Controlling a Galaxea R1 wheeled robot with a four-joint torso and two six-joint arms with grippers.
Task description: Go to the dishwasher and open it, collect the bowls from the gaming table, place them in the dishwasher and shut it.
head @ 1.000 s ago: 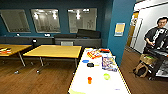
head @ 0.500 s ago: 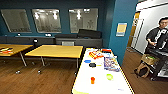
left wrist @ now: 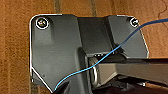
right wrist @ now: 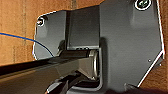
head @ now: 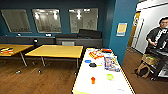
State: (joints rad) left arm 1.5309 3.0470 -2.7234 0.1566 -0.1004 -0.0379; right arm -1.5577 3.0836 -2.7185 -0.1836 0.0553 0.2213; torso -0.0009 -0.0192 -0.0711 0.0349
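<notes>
A long narrow white-topped table (head: 100,83), the gaming table, runs away from me in the lower middle of the head view. On it lie a blue bowl (head: 87,61) toward the far left side and a yellow-green bowl (head: 110,76) nearer, toward the right side. The bowls stand well apart from each other. The dishwasher is out of view. In both wrist views my arms' dark plates hang above brown wooden floor (left wrist: 15,50), with nothing held in sight.
A small orange cup (head: 93,80), a dark round object (head: 92,65) and colourful boxes (head: 111,63) share the white table. Yellowish wood tables (head: 56,51) stand to the left. A person (head: 160,42) stands at the right by a bag (head: 142,70). A blue wall corner (head: 122,37) adjoins the table.
The whole head view has shifted slightly, so the camera has moved. The bowls and other things on the white table lie where they were.
</notes>
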